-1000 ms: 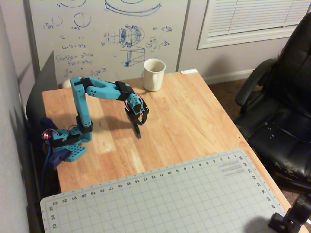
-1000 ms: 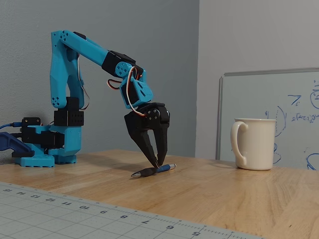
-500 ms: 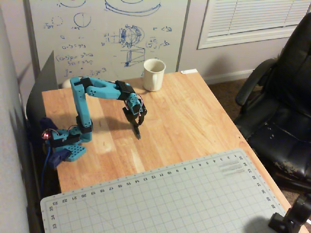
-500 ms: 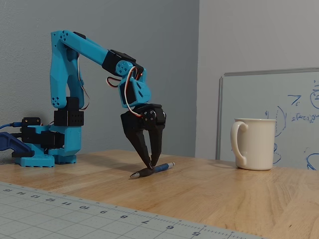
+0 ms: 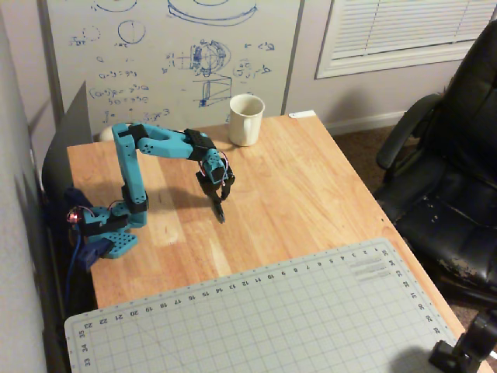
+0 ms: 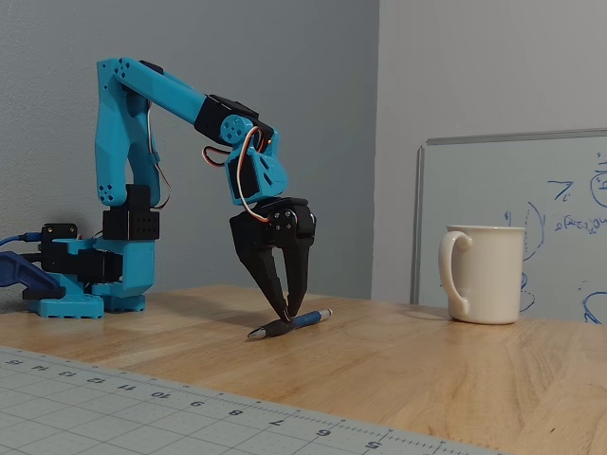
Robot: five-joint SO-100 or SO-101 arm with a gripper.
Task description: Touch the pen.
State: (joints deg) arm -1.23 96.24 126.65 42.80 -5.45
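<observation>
Pen (image 6: pixel 289 323) lies flat on the table (image 6: pixel 398 365), a thin dark stick with a small silvery band near one end; in the fixed view its long axis runs from lower left to upper right, rising only slightly. My pincer (image 6: pixel 287 314) comes straight down on it, the two black tapered fingers drawn together at their tips, and those tips meet the pen about midway along its length (whether they nip it or merely touch, I cannot tell). In the overhead view my pincer (image 5: pixel 220 215) covers the spot and the pen cannot be made out there, roughly at the middle of the table (image 5: pixel 311 194), well away from every edge.

My arm is glossy blue plastic with black joints, its base (image 5: pixel 109 237) beside the table's left edge in the overhead view. A cream mug (image 5: pixel 246 120), smooth and cylindrical, stands at the far edge. The table is warm, grained wood; a grey gridded cutting mat (image 5: pixel 264 318) covers its near end. Behind stands a scribbled whiteboard (image 5: pixel 171 54), and a black office chair (image 5: pixel 450 171) sits off the right edge.
</observation>
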